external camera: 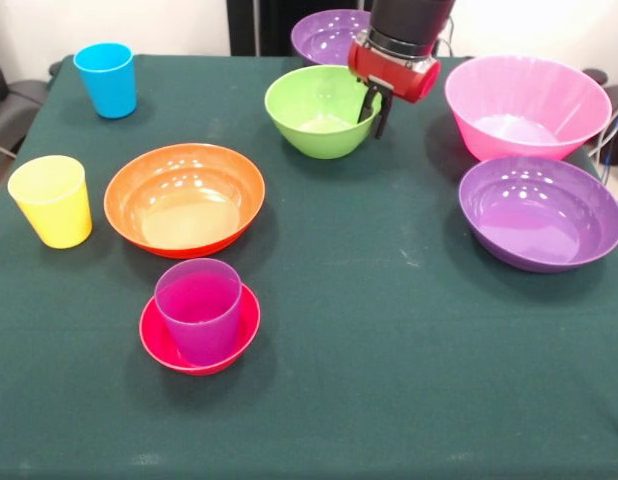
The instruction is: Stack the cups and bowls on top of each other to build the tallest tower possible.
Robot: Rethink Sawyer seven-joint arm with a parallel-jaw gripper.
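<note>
My gripper (377, 113) is at the right rim of the lime green bowl (311, 112), one finger inside and one outside, shut on the rim. The bowl rests on the table at the far centre. The purple cup (198, 310) stands upright in the small red bowl (159, 345) at the near left, forming a low tower. The wide orange bowl (184, 198) lies behind it. The yellow cup (51, 200) and blue cup (105, 78) stand at the left. The big pink bowl (527, 105) and a purple bowl (539, 212) are at the right. The small orange bowl is out of view.
A second purple bowl (327, 35) sits at the table's far edge behind the arm. The green cloth table (389, 380) runs to the picture's bottom. Dark chairs or equipment show past the left and right edges.
</note>
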